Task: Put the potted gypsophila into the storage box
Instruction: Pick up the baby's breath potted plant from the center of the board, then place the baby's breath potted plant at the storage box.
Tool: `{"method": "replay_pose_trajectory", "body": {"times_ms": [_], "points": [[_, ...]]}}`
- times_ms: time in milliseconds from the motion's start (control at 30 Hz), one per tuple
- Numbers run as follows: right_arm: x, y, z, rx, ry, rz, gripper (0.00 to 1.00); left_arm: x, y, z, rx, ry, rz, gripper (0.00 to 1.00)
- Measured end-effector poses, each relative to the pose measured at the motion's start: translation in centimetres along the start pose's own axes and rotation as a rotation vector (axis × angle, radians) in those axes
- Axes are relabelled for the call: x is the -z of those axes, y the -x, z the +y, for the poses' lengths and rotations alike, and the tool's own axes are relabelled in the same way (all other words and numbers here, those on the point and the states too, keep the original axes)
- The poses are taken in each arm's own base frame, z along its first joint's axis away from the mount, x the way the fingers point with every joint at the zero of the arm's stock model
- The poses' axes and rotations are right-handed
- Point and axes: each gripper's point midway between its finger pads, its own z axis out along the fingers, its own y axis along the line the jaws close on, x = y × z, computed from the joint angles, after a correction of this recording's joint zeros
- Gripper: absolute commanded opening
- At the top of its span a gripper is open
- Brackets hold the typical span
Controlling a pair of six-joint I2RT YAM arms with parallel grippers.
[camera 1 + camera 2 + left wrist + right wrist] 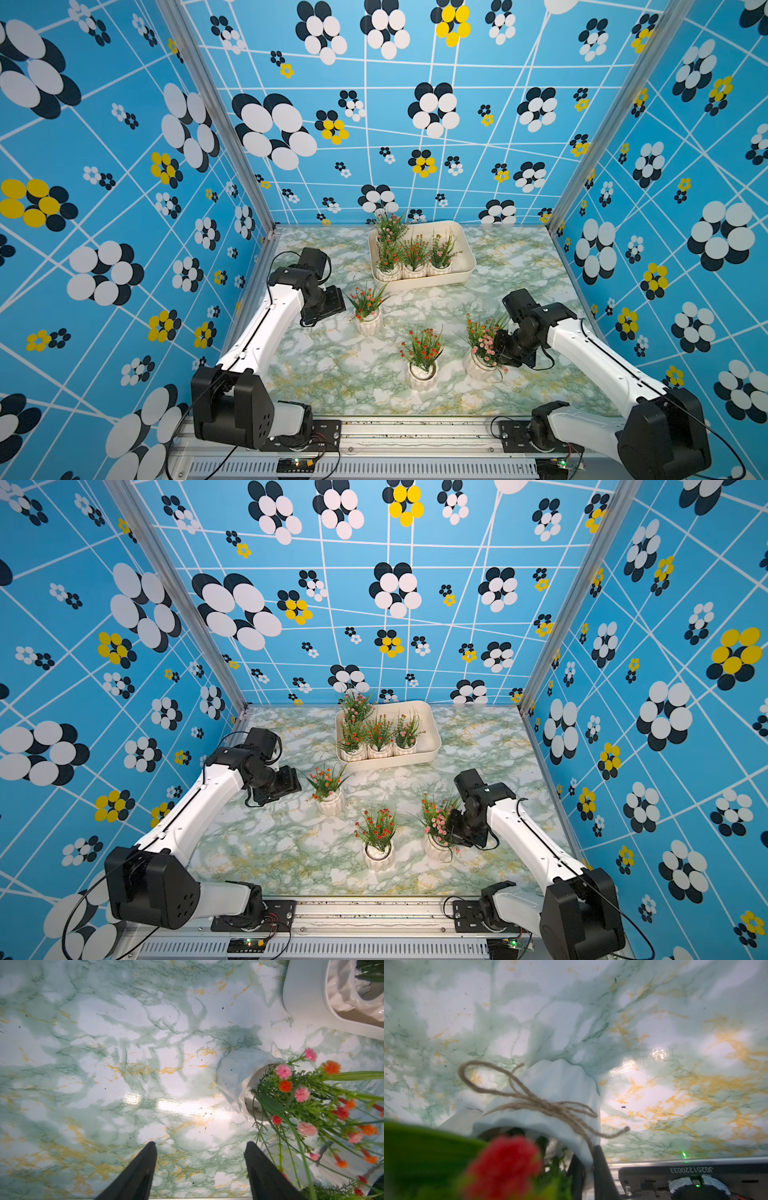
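The potted gypsophila (478,368) (434,848) is a ribbed white pot with pink and orange flowers, standing on the marble table at the right. My right gripper (496,353) (588,1165) is shut on its rim, one finger inside and one outside. In the right wrist view the pot (556,1084) carries a twine bow (539,1103). The cream storage box (465,245) (432,729) sits at the back centre and holds several potted plants. My left gripper (322,309) (200,1147) hangs open over bare table, left of another pot.
Two more potted plants stand loose on the table, one beside the left gripper (369,322) (234,1076) and one near the middle front (422,374). The box corner (301,1001) shows in the left wrist view. Patterned walls enclose three sides. A metal rail (386,432) runs along the front.
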Motion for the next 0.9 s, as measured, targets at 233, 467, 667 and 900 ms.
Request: {"method": "replay_pose_trajectory", "body": {"times_ms": [233, 467, 667, 900], "points": [[0.7, 2.0, 0.0, 0.017, -0.058, -0.049, 0.03, 0.0, 0.5, -0.2, -0.001, -0.002, -0.004, 0.71], [2.5, 4.6, 1.4, 0.075, -0.088, -0.082, 0.0, -0.4, 0.5, -0.2, 0.0, 0.003, 0.006, 0.71], [4.1, 7.8, 3.4, 0.131, -0.106, -0.096, 0.0, -0.6, 0.6, -0.2, 0.001, 0.006, 0.013, 0.71], [6.6, 13.5, 5.8, 0.167, -0.109, -0.142, 0.0, -0.2, 1.9, -0.7, 0.006, -0.004, -0.005, 0.71]]}}
